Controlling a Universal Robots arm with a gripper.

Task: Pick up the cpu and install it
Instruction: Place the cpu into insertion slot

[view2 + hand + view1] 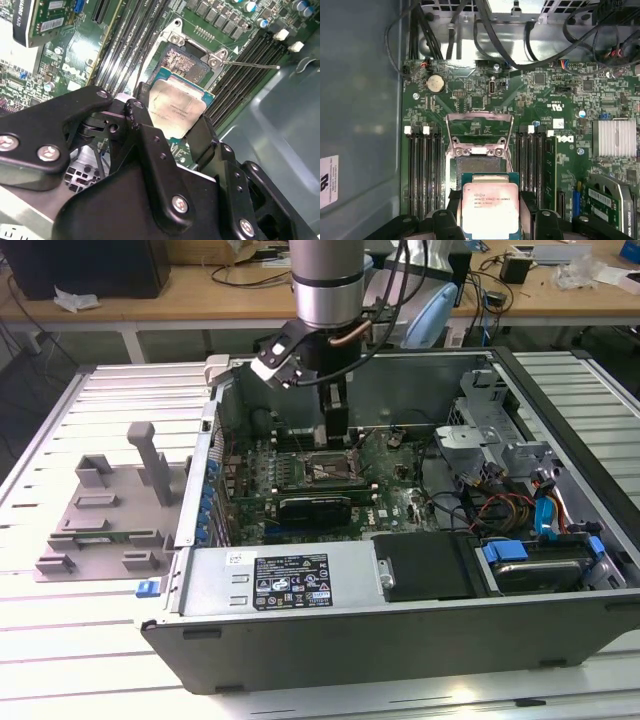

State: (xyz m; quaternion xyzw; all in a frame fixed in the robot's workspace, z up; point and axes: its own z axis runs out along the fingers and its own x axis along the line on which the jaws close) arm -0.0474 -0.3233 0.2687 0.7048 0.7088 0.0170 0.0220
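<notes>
The cpu (490, 207) is a flat square chip with a silver top and a green edge, and my gripper (490, 212) is shut on its two opposite sides. In the second wrist view the cpu (175, 110) hangs tilted between the black fingers (142, 125), just short of the open socket (182, 62). The socket (479, 162) lies on the green motherboard with its metal load frame (479, 131) swung up. In the exterior view the gripper (335, 425) reaches down inside the open computer case (300, 640), right above the socket (330, 468).
Memory slots (422, 170) flank the socket on both sides. A long black expansion card (315, 508) lies in front of the socket. Drive cages and cables (520, 500) fill the case at the exterior view's right. A grey plastic fixture (110, 505) stands outside the case.
</notes>
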